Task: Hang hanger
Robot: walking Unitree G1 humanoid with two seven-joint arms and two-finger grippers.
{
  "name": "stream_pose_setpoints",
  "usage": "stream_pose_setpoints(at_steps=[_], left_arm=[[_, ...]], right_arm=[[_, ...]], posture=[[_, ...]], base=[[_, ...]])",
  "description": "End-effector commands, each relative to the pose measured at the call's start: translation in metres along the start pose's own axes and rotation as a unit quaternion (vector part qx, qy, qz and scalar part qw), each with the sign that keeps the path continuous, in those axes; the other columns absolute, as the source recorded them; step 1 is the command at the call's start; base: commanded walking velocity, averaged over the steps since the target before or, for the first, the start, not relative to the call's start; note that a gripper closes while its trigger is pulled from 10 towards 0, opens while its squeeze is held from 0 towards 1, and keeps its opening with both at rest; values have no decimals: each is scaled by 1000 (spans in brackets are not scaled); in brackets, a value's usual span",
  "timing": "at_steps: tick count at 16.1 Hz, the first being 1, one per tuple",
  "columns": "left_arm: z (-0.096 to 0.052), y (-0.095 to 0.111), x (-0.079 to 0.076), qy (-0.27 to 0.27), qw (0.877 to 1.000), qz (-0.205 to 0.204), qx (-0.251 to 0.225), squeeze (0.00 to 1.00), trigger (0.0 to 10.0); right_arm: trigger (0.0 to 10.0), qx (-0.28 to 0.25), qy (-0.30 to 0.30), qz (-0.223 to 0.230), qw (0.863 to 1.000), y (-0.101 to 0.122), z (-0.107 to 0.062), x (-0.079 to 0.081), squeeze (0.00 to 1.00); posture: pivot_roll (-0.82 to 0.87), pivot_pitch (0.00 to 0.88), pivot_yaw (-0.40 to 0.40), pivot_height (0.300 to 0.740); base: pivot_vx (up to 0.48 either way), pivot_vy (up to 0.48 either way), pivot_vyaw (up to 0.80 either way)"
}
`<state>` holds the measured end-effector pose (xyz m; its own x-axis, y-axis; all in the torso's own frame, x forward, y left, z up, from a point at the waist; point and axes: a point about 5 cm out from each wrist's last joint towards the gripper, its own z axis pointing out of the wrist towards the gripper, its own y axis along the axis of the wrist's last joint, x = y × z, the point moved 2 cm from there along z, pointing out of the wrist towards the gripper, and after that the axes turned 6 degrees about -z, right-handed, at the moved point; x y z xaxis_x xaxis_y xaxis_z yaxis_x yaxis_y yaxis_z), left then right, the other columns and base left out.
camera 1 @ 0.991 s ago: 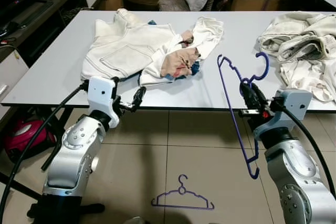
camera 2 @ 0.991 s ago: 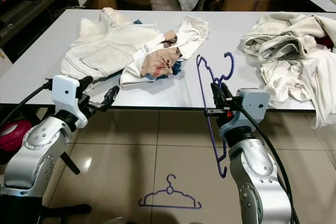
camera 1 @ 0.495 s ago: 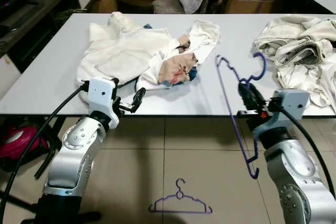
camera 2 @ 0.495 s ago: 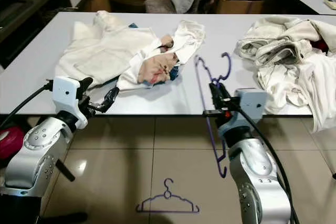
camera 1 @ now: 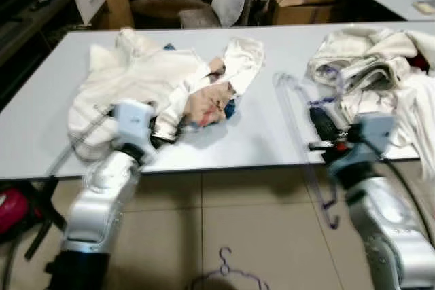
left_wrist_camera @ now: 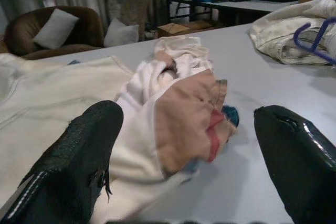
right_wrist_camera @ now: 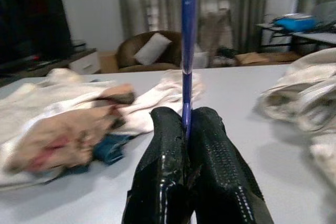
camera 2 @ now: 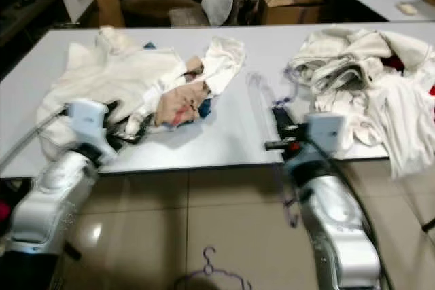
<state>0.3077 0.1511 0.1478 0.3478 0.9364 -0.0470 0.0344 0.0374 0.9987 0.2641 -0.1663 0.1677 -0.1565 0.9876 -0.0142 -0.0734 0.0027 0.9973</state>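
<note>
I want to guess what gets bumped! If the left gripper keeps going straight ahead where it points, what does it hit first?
Probably the crumpled cream and peach cloth lying on the pale grey table. The left gripper has its fingers open and aimed right at it, though how far off it lies is hard to judge.

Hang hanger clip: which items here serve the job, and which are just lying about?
Job:
- thin purple plastic hanger, clamped in the right gripper
- left gripper, open

Lying about:
- cream jacket
- heap of pale clothes
- second purple hanger on the floor
</note>
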Motion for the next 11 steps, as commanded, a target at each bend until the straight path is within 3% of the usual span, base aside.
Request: stream_pose_setpoints(at_steps=[1, 6, 11], left_arm=[[-3, 3, 11, 19, 1000, 13, -1, 1000, 10000], [-4, 1, 12, 19, 1000, 18, -2, 1000, 10000], [-4, -2, 13, 18, 1000, 22, 5, 980, 10000]], right_arm=[[10000, -4, 15, 4, 1000, 1, 1, 8, 0], [10000, -8, 23, -1, 1000, 1, 3, 9, 0], [10000, -9, 13, 0, 1000, 0, 3, 6, 0]], posture=[[-137, 0, 24, 740], [-133, 0, 20, 740], [-135, 0, 24, 740]], base=[[371, 0, 0], [367, 0, 0], [0, 0, 0]])
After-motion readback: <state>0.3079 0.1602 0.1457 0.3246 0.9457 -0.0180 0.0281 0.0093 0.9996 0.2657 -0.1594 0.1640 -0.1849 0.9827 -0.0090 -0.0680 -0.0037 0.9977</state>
